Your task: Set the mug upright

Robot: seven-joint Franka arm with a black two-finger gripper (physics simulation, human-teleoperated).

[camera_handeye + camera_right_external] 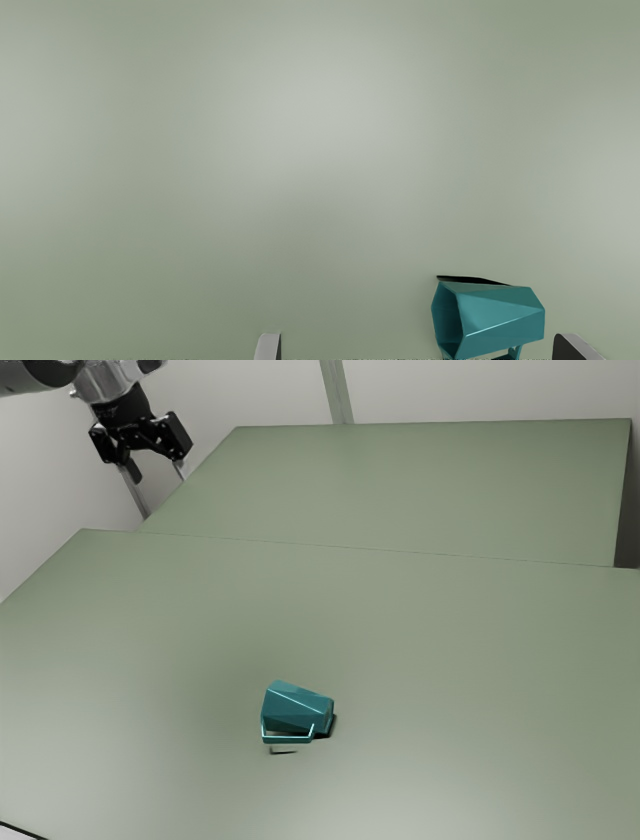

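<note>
Gripper [158,466] obs. at upper L of ext. view, empty, raised & well apart from mug; its 2 fingers [268,348] stand wide apart w/ nothing pinched. Mug [297,708], teal, 1 pc., lies on its side on green tabletop [450,650], i.e. not upright. Per ext. view, mug's wider end is toward that view's L, narrower end toward its R; handle [288,740] on side nearest ext. cam. Per wrist view, mug appears betw. the 2 fingers, nearer 1 of them, open mouth turned away from that nearer finger. Dark shadow noted alongside mug.
</note>
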